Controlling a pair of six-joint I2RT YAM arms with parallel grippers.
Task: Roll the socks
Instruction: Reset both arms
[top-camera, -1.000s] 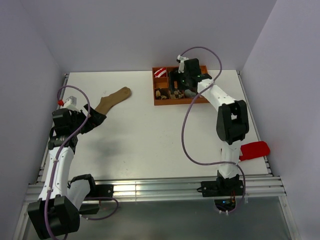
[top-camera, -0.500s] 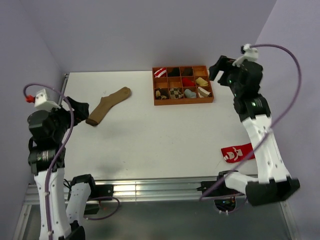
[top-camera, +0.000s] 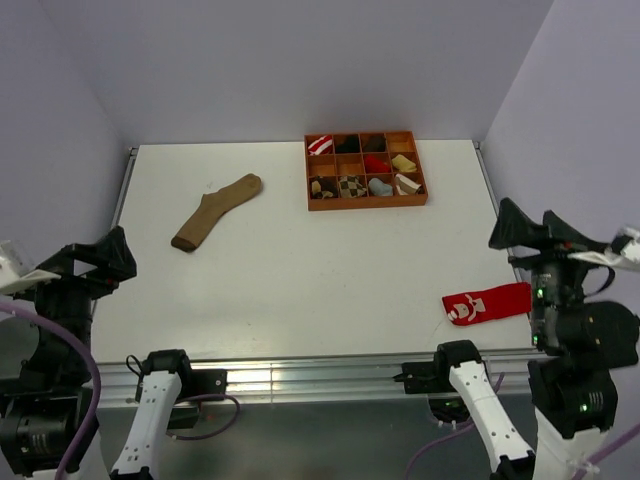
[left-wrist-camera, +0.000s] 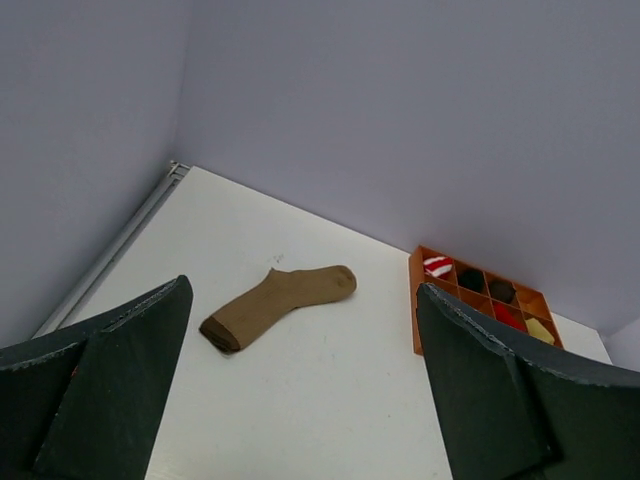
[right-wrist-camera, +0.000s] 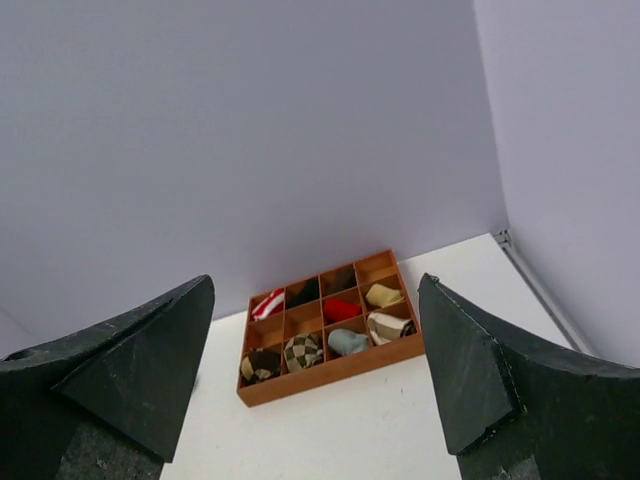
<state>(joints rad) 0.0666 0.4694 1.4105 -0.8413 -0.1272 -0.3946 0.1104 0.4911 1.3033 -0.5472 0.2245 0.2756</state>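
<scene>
A long plain tan fabric sock (top-camera: 217, 210) lies flat on the white surface (top-camera: 300, 270), left of centre and well apart from an orange compartmented tray (top-camera: 365, 203) at the far edge. A red-and-white striped roll (top-camera: 321, 146) sits in the tray's far-left cell. A red sock with white markings (top-camera: 487, 302) lies near the right edge.

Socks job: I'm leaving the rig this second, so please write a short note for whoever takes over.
Left pincer: open, empty, held high over the near left edge.
Right pincer: open, empty, held high at the near right.
Things: darker argyle sock, lighter argyle sock and grey sock sit rolled in the front row of the orange tray, one per compartment.
Done: those three look rolled and stowed.
To do: nothing obvious for them; a tan sock and a red sock lie flat, unrolled, on the table.
</scene>
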